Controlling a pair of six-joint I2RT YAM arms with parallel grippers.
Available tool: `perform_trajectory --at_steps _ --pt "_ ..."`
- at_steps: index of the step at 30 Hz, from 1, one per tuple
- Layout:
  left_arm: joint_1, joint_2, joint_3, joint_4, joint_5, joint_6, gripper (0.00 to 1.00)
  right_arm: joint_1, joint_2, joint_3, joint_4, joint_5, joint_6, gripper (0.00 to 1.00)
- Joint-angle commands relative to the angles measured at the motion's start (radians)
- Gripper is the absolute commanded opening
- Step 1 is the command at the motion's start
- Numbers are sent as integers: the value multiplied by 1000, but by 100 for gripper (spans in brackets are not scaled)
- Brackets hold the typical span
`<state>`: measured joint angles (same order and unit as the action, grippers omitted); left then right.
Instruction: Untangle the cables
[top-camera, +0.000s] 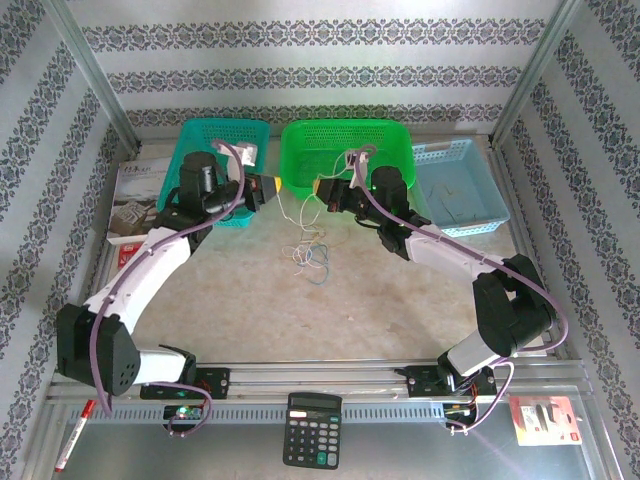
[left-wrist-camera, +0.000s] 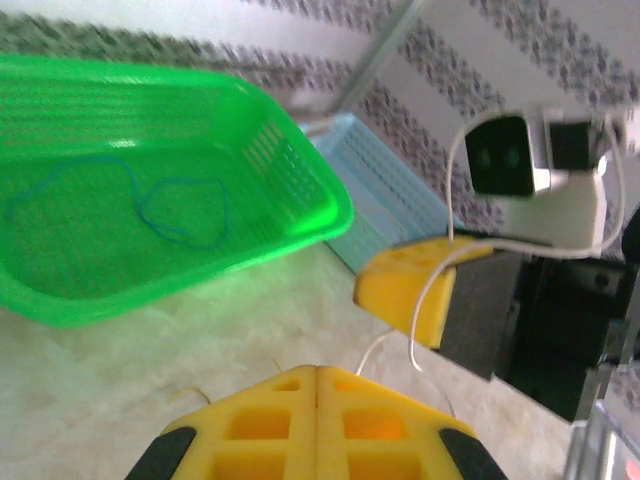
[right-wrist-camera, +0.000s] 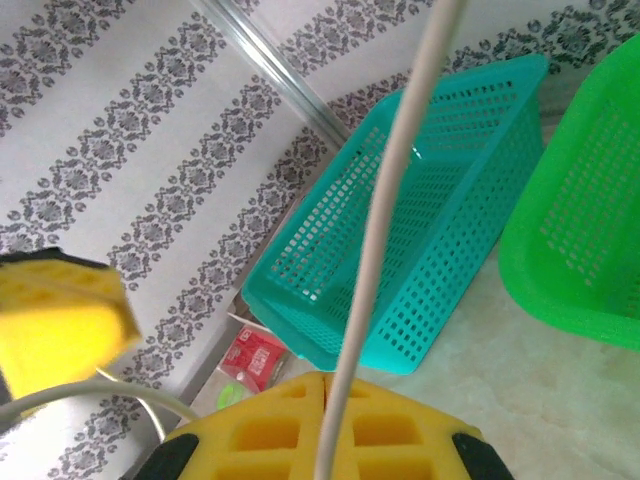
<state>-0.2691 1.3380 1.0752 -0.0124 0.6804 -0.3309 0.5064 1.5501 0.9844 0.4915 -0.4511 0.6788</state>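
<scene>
The left gripper (top-camera: 266, 188) and the right gripper (top-camera: 321, 190) both pinch one white cable (right-wrist-camera: 385, 200), raised at upper centre. Probably this draws it from the tangle (top-camera: 312, 256) below.

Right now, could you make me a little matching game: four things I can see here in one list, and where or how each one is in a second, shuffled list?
Things:
1. green basket
2. calculator
3. light blue basket
4. right pincer

Place or state:
A. near edge, in the middle
B. shut on a white cable
C. holds a blue cable loop
D. far side, on the right

Pairs: 1-C, 2-A, 3-D, 4-B.
</scene>
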Motion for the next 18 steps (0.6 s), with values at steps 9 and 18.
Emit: perform_trajectory --at_steps 9,18 --pt "-71 91 -29 -90 200 151 9 0 18 55 24 -91 3 0" --pt "-102 124 -14 -80 186 159 16 9 25 62 18 -96 5 0"
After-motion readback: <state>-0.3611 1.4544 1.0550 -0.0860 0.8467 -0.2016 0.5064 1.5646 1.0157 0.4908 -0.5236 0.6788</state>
